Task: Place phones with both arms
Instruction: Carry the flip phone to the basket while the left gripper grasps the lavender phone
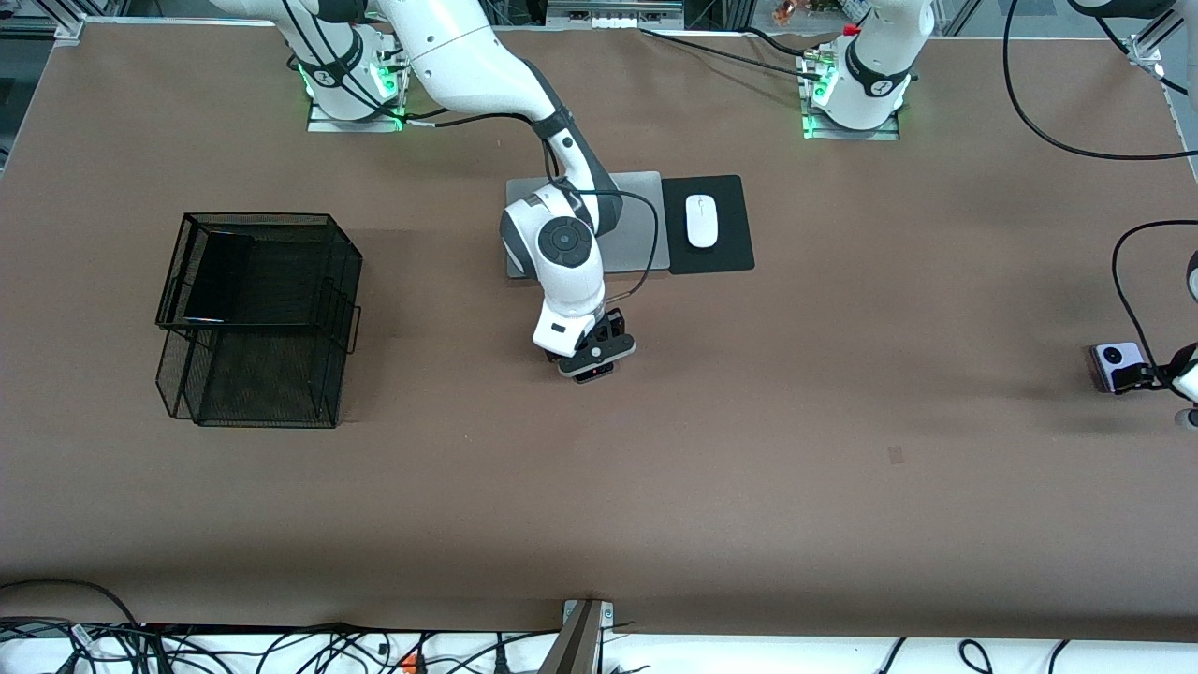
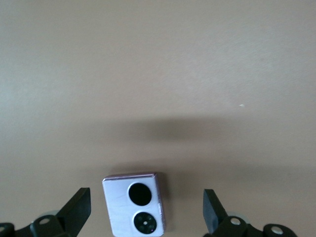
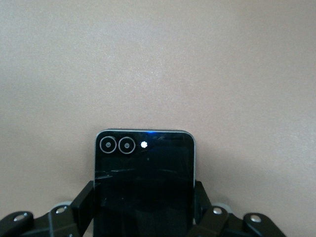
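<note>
My right gripper (image 1: pixel 595 360) is low at the middle of the table, nearer the front camera than the silver laptop (image 1: pixel 641 225). In the right wrist view it (image 3: pixel 144 203) is shut on the dark square flip phone (image 3: pixel 144 168), one finger against each side. My left gripper (image 1: pixel 1144 376) is at the left arm's end of the table. In the left wrist view it (image 2: pixel 146 207) is open well above the lavender-white phone (image 2: pixel 131 207), which lies flat on the table (image 1: pixel 1114 360); its fingers (image 2: pixel 78 206) stand clear of it. A long black slab (image 1: pixel 217 276) lies on the wire rack's upper tier.
The black wire rack (image 1: pixel 257 318) stands toward the right arm's end of the table. A white mouse (image 1: pixel 701 220) sits on a black pad (image 1: pixel 725 253) beside the laptop. Black cables trail over the table near the left arm.
</note>
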You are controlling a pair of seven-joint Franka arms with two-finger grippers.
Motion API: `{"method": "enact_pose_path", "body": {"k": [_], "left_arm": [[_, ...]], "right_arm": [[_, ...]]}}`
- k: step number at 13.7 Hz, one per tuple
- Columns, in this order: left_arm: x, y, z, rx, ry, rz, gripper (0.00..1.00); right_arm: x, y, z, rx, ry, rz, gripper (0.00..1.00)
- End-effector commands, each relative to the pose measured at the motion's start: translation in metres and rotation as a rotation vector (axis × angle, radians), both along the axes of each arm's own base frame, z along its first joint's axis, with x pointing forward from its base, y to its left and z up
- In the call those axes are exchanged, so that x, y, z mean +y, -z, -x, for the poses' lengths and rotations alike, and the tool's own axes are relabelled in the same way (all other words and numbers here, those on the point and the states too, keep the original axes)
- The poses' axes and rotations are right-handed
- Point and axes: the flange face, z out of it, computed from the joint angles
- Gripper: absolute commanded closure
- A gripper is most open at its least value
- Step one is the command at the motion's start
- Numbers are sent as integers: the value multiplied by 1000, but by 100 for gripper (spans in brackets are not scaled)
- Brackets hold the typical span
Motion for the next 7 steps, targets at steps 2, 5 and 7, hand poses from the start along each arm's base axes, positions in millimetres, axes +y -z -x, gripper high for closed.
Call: {"method": "enact_pose_path", "body": {"k": [2, 5, 7], "left_arm": [[23, -7, 17, -13, -26, 3, 0], [46, 7, 32, -42, -135, 92, 0], [45, 17, 34, -38, -156, 113, 0]], "right_arm": [[-10, -27, -20, -32, 19, -20, 96], [-58, -104, -54, -3, 102, 30, 97], [-103, -163, -71, 27, 166, 64, 96]]}}
